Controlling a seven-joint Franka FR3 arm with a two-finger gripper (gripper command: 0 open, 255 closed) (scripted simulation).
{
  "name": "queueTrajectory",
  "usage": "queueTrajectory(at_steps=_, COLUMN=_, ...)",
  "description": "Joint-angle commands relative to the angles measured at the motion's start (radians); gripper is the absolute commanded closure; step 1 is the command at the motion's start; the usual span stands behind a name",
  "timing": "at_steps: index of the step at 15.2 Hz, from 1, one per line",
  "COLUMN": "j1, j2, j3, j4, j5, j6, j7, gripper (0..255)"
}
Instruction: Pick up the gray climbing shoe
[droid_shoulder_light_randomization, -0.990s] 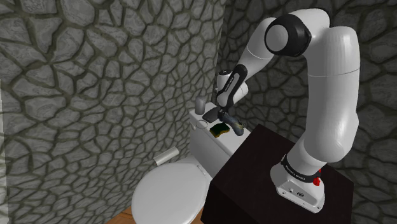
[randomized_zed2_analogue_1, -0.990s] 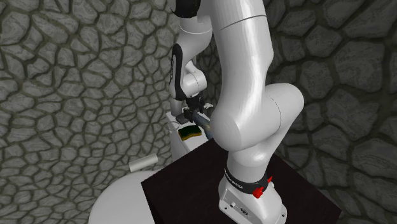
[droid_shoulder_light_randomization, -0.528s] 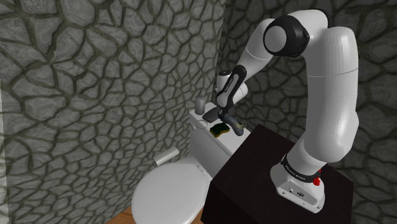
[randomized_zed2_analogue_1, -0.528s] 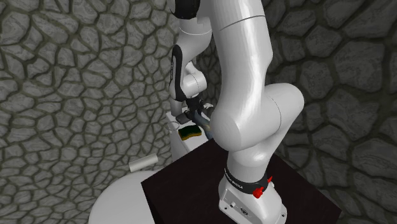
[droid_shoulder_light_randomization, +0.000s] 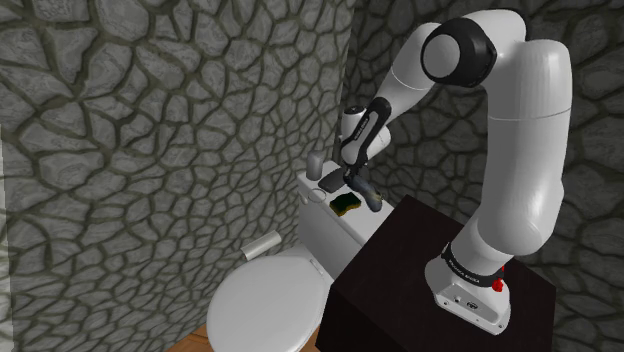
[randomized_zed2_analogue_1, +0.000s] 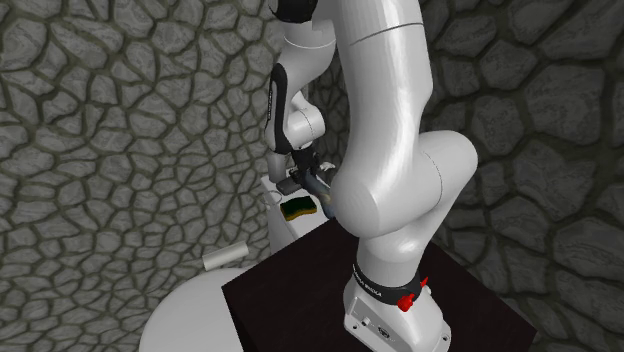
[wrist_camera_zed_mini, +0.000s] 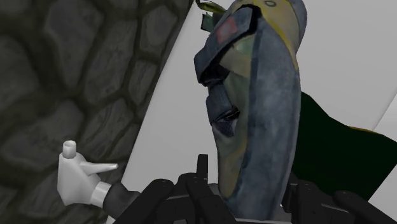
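Two black fingers clasp the gray shoe by its sides, so the gripper is closed on it at a medium spread. The shoe runs straight out from between the fingers, its yellowish upper and a red patch at the far end. The white arm rises from the dark stand, bends at a high elbow, and slopes down toward the toilet tank, with the wrist angled downward and the gripper over the tank lid. A sponge lies just beyond and below the fingers, under the held shoe. A small bottle stands off to one side of the fingers, near the stone wall.
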Motion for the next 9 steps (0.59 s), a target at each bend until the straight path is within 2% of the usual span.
queueTrajectory(at_steps=1, j1=0.003, j2=-0.028, j3=-0.004, j4=-0.009, j5=-0.004, j6=-0.018, j7=-0.002, gripper=255)
queueTrajectory(at_steps=9, j1=0.016, j2=-0.141, j3=-0.019, j4=-0.029, j5=-0.018, j6=-0.110, j7=-0.006, gripper=255)
